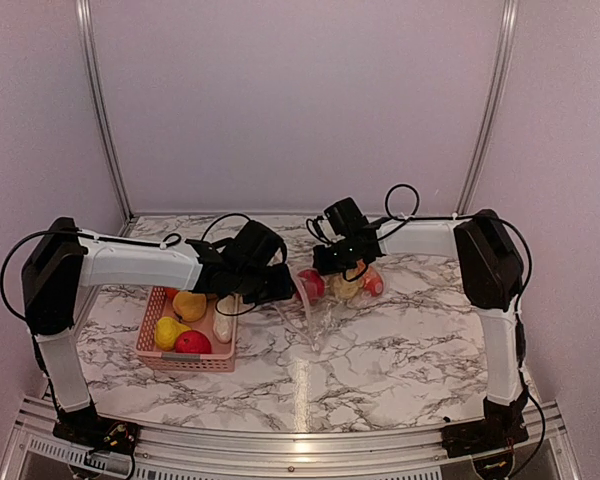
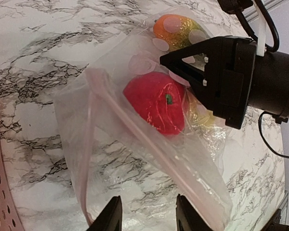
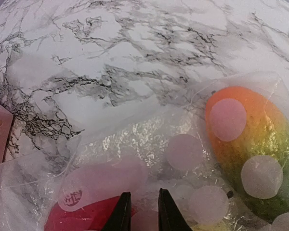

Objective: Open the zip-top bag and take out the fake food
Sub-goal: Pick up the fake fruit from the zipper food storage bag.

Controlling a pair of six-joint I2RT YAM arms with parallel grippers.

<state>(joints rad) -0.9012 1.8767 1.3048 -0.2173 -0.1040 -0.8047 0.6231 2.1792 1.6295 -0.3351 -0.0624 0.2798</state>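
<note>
Jaws over zip-top bag (image 2: 135, 159), right gripper (image 3: 143, 195) close-up, fake food (image 1: 190, 305) in basket (image 1: 185, 363) overhead only

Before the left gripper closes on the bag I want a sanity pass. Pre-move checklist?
1. Hold by right gripper on zip-top bag: not ok. The jaws are slightly open over the film beside the red fruit.
2. Hold by left gripper: not ok. The jaws are open over the bag's near edge and grip nothing.
3. Bag mouth open: ok. The two halves of the zip strip look spread apart.
4. Food removed: not ok. The red fruit, orange-green fruit and yellow piece are inside the bag.
5. Arms clear of each other: ok. They are apart in the top view.
</note>
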